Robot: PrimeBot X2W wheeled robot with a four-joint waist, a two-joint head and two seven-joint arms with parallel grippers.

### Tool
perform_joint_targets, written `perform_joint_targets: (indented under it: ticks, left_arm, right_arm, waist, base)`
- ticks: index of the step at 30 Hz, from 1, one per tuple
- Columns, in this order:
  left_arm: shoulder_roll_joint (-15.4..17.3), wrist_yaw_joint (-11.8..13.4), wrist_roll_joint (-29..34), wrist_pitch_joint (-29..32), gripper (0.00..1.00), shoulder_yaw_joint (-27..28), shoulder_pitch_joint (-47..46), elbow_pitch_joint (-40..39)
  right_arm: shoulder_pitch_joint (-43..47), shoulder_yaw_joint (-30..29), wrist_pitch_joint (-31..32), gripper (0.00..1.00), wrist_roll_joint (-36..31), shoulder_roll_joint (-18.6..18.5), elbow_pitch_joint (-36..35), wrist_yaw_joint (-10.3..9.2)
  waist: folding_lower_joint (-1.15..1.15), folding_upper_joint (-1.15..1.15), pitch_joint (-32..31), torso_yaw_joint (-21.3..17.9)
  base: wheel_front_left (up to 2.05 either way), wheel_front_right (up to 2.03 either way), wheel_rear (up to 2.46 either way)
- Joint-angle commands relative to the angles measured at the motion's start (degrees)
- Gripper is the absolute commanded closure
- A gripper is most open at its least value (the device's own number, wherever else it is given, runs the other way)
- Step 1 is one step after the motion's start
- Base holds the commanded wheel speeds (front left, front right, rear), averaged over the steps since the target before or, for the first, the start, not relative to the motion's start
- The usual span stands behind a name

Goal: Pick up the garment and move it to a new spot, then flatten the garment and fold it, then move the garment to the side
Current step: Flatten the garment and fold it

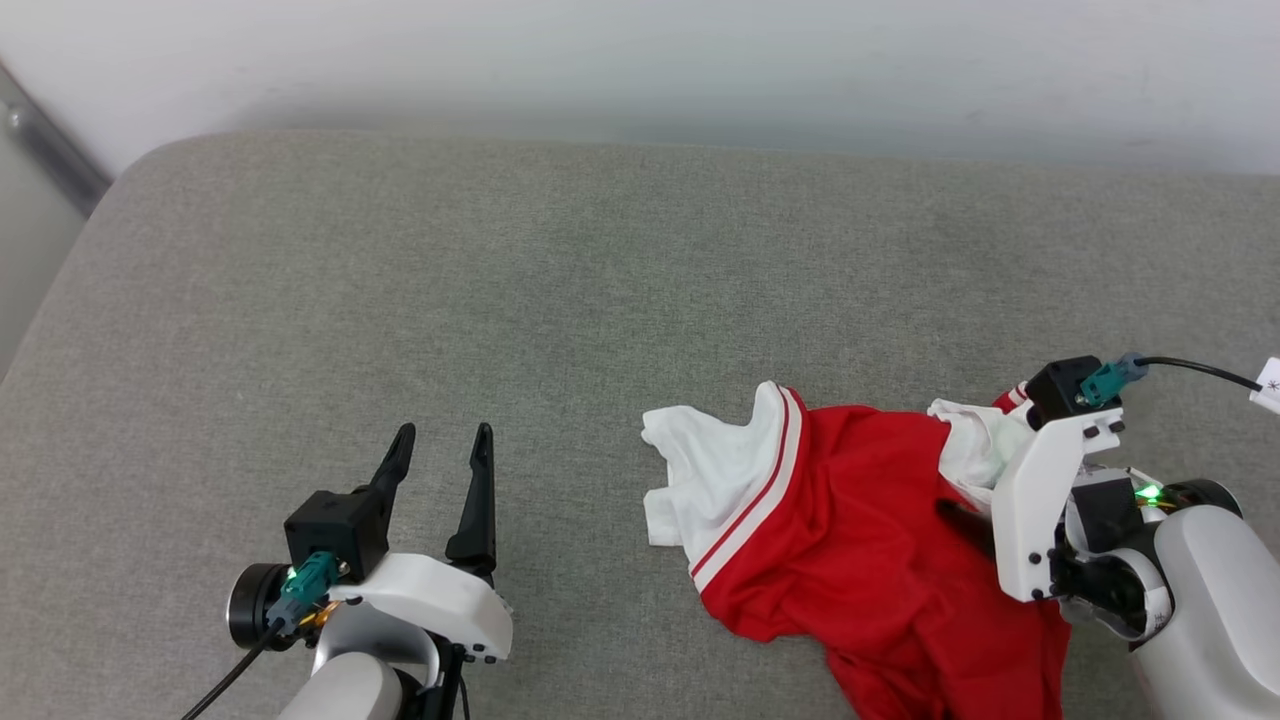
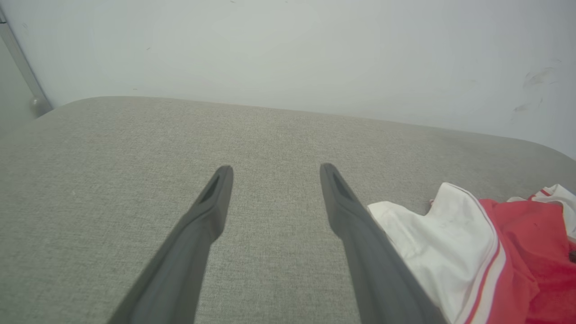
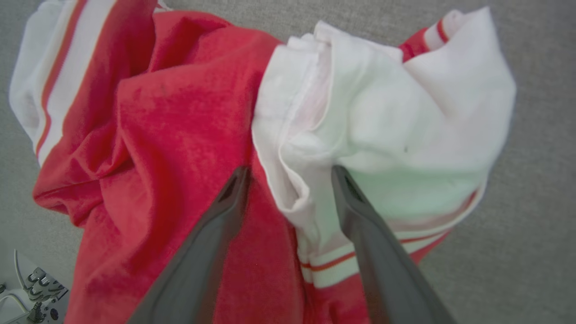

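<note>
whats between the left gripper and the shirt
Only bare grey padded surface lies between the left gripper and the shirt; the head view shows that stretch.

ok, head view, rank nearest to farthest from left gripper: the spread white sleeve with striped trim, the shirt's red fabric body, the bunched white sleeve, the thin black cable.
All right of the left gripper.
1. Spread white sleeve with striped trim, shirt's near end.
2. Red fabric body, mid-shirt.
3. Bunched white sleeve, shirt's far end.
4. Thin black cable, far right edge.
</note>
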Motion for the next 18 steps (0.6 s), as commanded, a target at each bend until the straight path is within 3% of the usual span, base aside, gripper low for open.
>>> perform_joint_targets:
  ticks: [1, 10, 18]
  left_arm:
    - [-0.12, -0.01, 0.03, -0.31, 0.00, 0.08, -0.51, 0.09]
    - [0.36, 0.12, -0.40, -0.74, 0.00, 0.59, 0.16, 0.58]
    - [0.67, 0.46, -0.41, -0.55, 0.00, 0.37, 0.80, 0.27]
  right_arm:
    - [-0.98, -0.01, -0.36, 1.00, 0.30, -0.40, 0.21, -0.02]
    - [-0.60, -5.07, -4.62, 1.00, 1.45, -1.00, -0.46, -0.02]
    - [7.20, -22.37, -10.49, 1.00, 4.74, 3.67, 0.97, -0.02]
  waist:
    - [0.00, 0.00, 0.00, -0.13]
    - [0.00, 0.00, -0.81, -2.55]
    - [0.00, 0.00, -1.65, -4.17]
  base:
    - [0.00, 0.00, 0.00]
    - [0.00, 0.00, 0.00]
    - [0.00, 0.00, 0.00]
